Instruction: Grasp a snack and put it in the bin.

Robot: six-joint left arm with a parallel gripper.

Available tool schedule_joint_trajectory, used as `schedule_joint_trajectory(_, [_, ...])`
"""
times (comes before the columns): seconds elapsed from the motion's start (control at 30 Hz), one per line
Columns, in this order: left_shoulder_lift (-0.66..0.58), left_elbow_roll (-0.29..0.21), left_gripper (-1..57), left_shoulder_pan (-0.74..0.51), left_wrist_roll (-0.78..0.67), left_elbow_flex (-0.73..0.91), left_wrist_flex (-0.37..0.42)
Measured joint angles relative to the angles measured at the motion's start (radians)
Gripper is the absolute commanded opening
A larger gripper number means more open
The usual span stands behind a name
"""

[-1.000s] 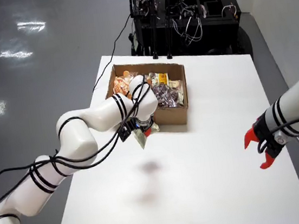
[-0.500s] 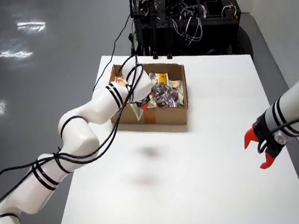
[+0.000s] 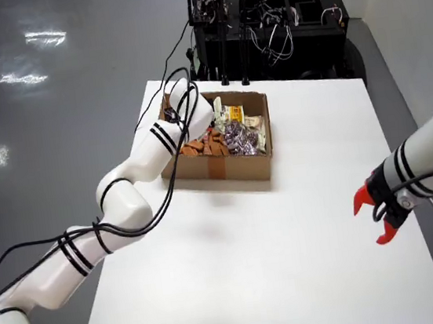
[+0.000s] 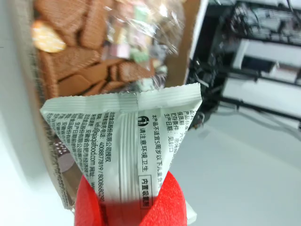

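In the view that rides on the gripper, my gripper (image 4: pixel 124 201) is shut on a white snack packet (image 4: pixel 122 127) with black printed text. Its red fingers (image 4: pixel 89 205) pinch the packet's lower end. The packet hangs just above an open cardboard box (image 3: pixel 225 165) holding brown biscuit packs (image 4: pixel 70 56) and clear-wrapped sweets (image 4: pixel 141 37). In the view from above, my white arm (image 3: pixel 159 141) reaches over the box's left side. Its gripper is mostly hidden behind the wrist, and the white packet (image 3: pixel 217 114) shows at the box's middle.
The box stands at the back of a white table (image 3: pixel 294 279). A second arm with an open red gripper (image 3: pixel 381 214) hangs over the table's right side. Black equipment and cables (image 3: pixel 262 22) stand behind the table. A black cable runs along my arm.
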Motion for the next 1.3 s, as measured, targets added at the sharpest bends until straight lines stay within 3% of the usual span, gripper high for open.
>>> schedule_joint_trajectory(0.2, [0.009, -0.005, 4.2, -0.004, 0.143, -0.014, -0.094])
schedule_joint_trajectory(0.47, [0.011, -0.025, 31.3, -0.032, 0.314, -0.005, -0.24])
schedule_joint_trajectory(0.67, [0.011, -0.036, 40.1, -0.021, 0.312, -0.004, -0.271])
schedule_joint_trajectory(0.77, [0.01, -0.038, 38.8, -0.019, 0.304, -0.004, -0.273])
schedule_joint_trajectory(0.97, [0.024, -0.04, 28.9, -0.017, 0.28, -0.036, -0.234])
schedule_joint_trajectory(1.3, [0.082, -0.043, 13.1, -0.033, 0.265, -0.193, -0.062])
